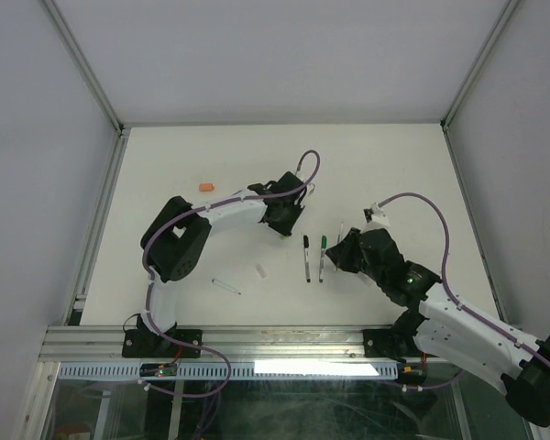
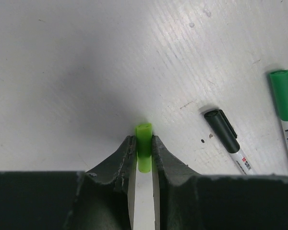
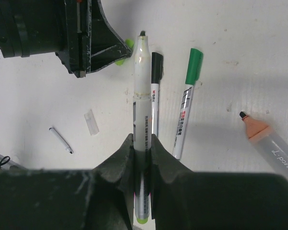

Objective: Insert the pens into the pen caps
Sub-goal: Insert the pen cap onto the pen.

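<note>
1. two sets of jaws, both clenched. the left gripper (image 2: 143, 140) pinches a short light green plastic pen cap (image 2: 144, 149) between its dark fingers. the cap's open end pokes out past the fingertips, over the white table surface (image 2: 86, 57).
2. the right gripper (image 3: 141, 142) grasps a white-barrelled uncapped marker pen (image 3: 141, 86) low on its barrel. the dark tip points away from the wrist, and a light green butt end shows behind the fingers.
3. in the right wrist view that tip sits just beside the left gripper's fingers and the green cap, not inside the cap. whether they touch, i cannot tell.
4. beside the held pen, a white pen with a black cap (image 3: 156, 79) and a white pen with a dark green cap (image 3: 187, 105) lie flat on the surface. they are side by side and nearly parallel. from above they lie between the two grippers, about midway across the surface, caps toward the far edge.
5. past the green-capped pen, a thick clear pen with an orange tip (image 3: 272, 147) lies tilted on the surface.
6. nearer the near edge, on the left half, lie a small clear plastic tube piece (image 1: 260, 271) and a thin white stick (image 1: 225, 286), apart from each other.
7. a small orange plastic cap (image 1: 206, 187) lies alone in the far left part of the surface, well apart from the rest.
</note>
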`<state>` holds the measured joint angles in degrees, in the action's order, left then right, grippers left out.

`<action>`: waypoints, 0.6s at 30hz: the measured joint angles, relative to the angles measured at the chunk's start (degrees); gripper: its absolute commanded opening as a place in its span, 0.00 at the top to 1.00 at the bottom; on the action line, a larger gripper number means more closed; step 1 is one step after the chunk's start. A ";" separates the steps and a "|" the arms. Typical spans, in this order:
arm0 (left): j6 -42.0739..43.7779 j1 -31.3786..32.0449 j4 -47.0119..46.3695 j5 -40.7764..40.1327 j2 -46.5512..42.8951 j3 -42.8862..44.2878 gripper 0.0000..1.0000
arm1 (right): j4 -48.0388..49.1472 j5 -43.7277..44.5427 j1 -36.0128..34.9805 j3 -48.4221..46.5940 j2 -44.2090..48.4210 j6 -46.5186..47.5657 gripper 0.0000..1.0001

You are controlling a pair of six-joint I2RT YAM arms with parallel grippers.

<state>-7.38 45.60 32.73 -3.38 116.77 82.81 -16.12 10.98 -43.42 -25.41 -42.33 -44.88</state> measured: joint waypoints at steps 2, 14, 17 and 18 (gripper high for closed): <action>-1.16 -0.96 -1.38 1.79 -0.83 -1.31 0.85 | 0.42 -0.61 0.00 0.00 -0.68 0.00 1.00; -10.71 -5.68 -6.29 6.80 -6.16 -9.60 0.84 | 13.51 -9.44 -1.55 0.04 -14.73 -0.81 1.00; -13.35 -5.92 -7.28 6.80 -7.23 -11.28 0.84 | 18.32 -11.26 -3.63 0.24 -18.82 -1.49 1.00; -14.34 -5.92 -7.67 6.84 -7.61 -11.89 0.84 | 20.17 -11.82 -4.28 0.52 -20.02 -1.60 1.00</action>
<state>-21.71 39.68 25.06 3.46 109.16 70.91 4.05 -0.84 -47.70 -24.88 -62.35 -46.48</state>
